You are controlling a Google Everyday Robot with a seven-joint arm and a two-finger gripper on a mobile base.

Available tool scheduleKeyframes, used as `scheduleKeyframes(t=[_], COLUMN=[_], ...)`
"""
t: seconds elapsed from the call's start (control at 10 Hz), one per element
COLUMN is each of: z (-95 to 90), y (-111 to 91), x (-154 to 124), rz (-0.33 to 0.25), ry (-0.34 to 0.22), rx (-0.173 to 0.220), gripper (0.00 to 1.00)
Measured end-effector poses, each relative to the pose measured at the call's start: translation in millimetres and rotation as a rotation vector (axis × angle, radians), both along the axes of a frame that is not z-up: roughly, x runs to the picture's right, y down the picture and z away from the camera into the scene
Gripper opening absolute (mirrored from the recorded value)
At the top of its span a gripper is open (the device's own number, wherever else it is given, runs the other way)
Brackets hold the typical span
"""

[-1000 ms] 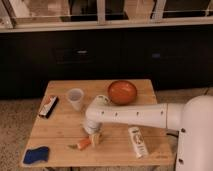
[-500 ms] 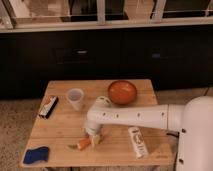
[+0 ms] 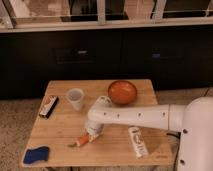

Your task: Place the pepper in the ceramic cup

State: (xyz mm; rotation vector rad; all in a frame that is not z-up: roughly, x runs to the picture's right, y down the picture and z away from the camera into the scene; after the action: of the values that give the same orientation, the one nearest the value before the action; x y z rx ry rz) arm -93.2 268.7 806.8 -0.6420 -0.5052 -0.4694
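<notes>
The pepper (image 3: 80,141) is a small orange tapered vegetable with a greenish tip, lying on the wooden table (image 3: 62,125) near its front edge. My gripper (image 3: 92,136) points down at the pepper's right end and is right against it. The white arm reaches in from the right. The ceramic cup (image 3: 75,98) is a pale tapered cup standing upright on the table's back left part, well behind and a little left of the pepper.
An orange bowl (image 3: 122,92) stands at the back right. A white labelled tube (image 3: 138,142) lies at the front right. A blue sponge (image 3: 36,154) sits at the front left corner. A dark flat bar (image 3: 48,106) lies at the left edge.
The arm has lowered slightly toward the pepper. The pepper has turned slightly; the cup and other objects have not moved.
</notes>
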Motion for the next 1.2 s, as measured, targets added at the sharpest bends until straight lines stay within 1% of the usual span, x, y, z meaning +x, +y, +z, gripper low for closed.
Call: scheduleKeyframes(t=[0.2, 0.4, 0.5, 0.6, 0.7, 0.9, 1.0, 1.2], z=[3.7, 1.7, 1.5, 1.2, -2.4, -11.6, -13.4, -9.9], y=[-0.2, -1.0, -1.1, -7.7, -19.4, -37.7, -41.8, -47.7], x=[1.5, 0.5, 1.1, 4.2, 4.8, 4.0, 4.2, 5.6], rz=[0.017, 0.012, 0.011, 0.010, 0.023, 0.035, 0.038, 0.044], ry=[0.003, 0.000, 0.002, 0.016, 0.028, 0.040, 0.048, 0.060], rx=[0.004, 0.003, 0.002, 0.008, 0.013, 0.015, 0.015, 0.019], gripper=[0.00, 0.00, 0.02, 0.12, 0.18, 0.20, 0.20, 0.20])
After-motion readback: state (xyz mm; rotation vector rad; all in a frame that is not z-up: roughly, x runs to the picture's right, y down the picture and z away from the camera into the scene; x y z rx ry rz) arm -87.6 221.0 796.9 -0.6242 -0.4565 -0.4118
